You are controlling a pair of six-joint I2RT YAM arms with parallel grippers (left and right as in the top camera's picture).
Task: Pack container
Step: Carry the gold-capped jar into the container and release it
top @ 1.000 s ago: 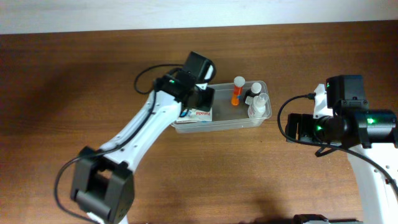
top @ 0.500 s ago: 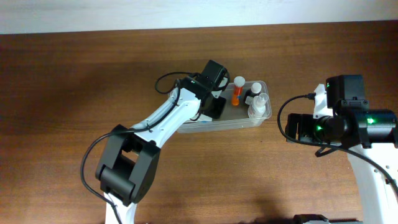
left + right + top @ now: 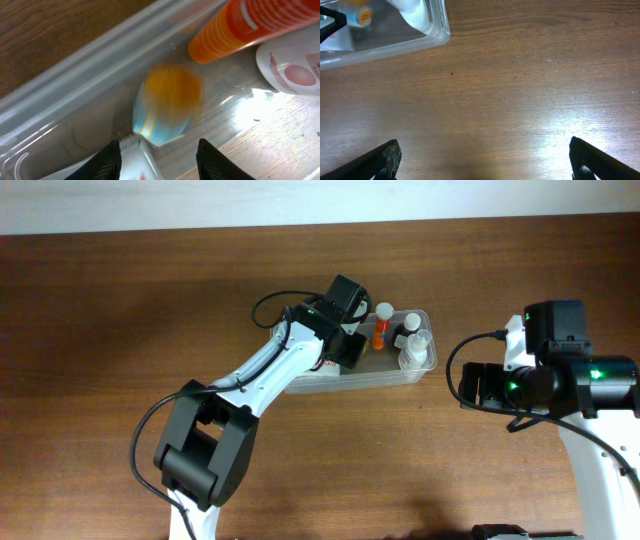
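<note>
Left wrist: left jaws apart over blurred, unreadable bottle [image 3: 167, 105] in container [image 3: 75, 82]; right jaws apart.

Left claw [image 3: 351, 350] over the container [image 3: 385, 379]

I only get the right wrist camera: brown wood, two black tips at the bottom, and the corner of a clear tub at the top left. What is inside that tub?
Observer: From overhead, the container holds an orange bottle, a white-capped dark bottle and a pale bottle, grouped at its right end.
Operator: Is the other arm anywhere near it?
Observer: Yes. The left tool is down over the container, just left of those bottles.
Operator: Is it holding something?
Observer: It looks not. Its wrist camera shows the tool open, with a small orange-topped thing, too blurred to name, loose in the container ahead of it.
</note>
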